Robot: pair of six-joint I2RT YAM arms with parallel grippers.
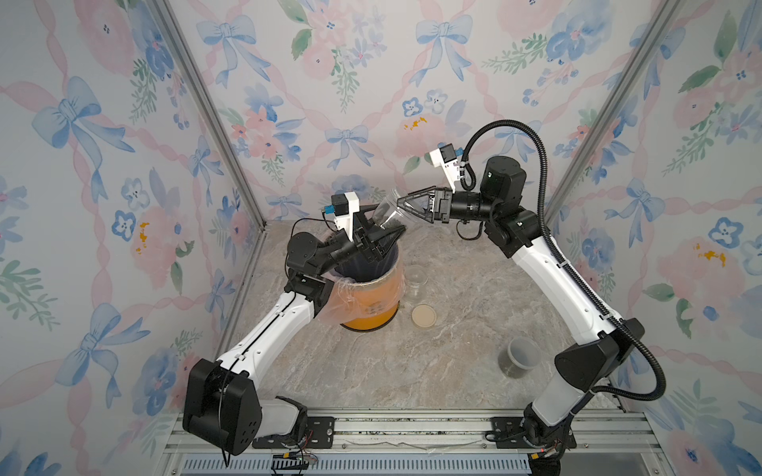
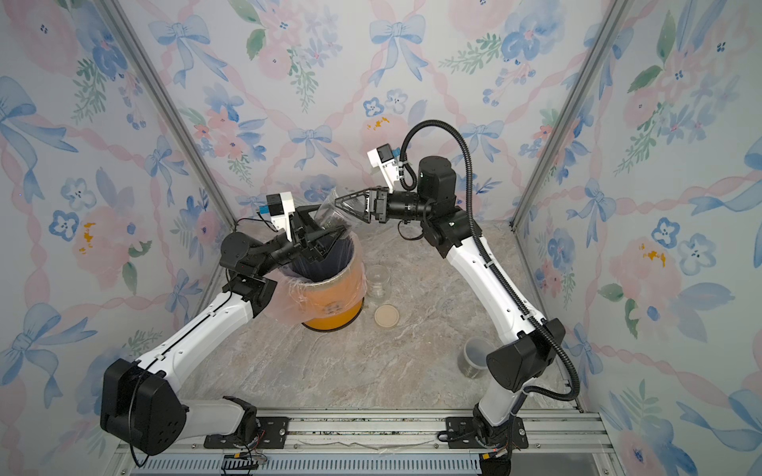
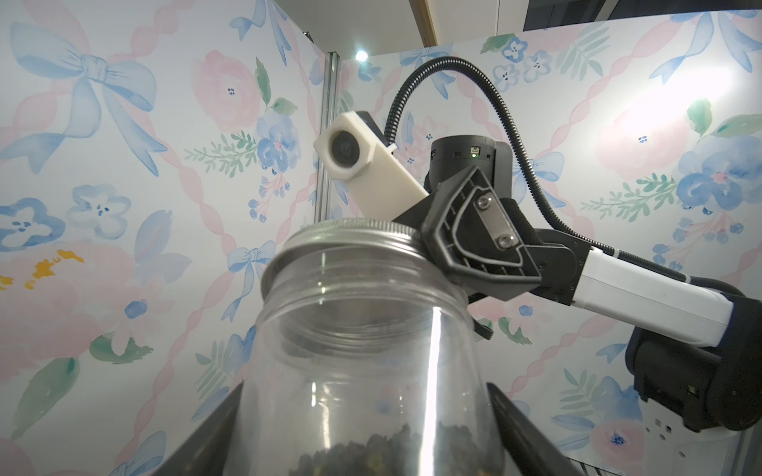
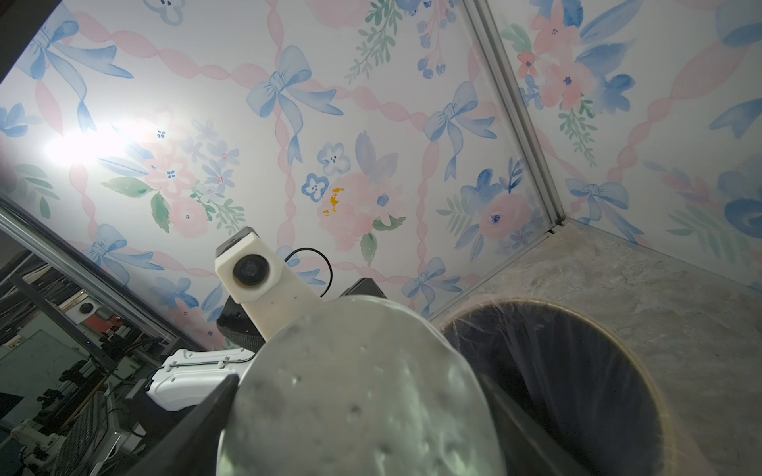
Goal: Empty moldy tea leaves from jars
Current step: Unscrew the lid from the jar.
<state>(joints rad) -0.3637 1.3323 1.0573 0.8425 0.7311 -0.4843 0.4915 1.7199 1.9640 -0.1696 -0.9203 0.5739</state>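
The left pincer [image 1: 387, 238] is clamped round a clear jar [image 3: 363, 350], holding it tilted above the mouth of the orange bin [image 1: 371, 309] at the far left of the table [image 1: 412, 379]. Tea leaves [image 3: 371, 449] lie dark in the jar's lower end. The right pincer [image 1: 400, 202] grips the silver lid [image 3: 350, 237] at the jar's mouth (it sits slightly askew). Just right of the bin stands an open jar [image 1: 416, 280], with a beige lid [image 1: 424, 315] lying nearer. An open grey cup [image 1: 518, 357] stands at the near right.
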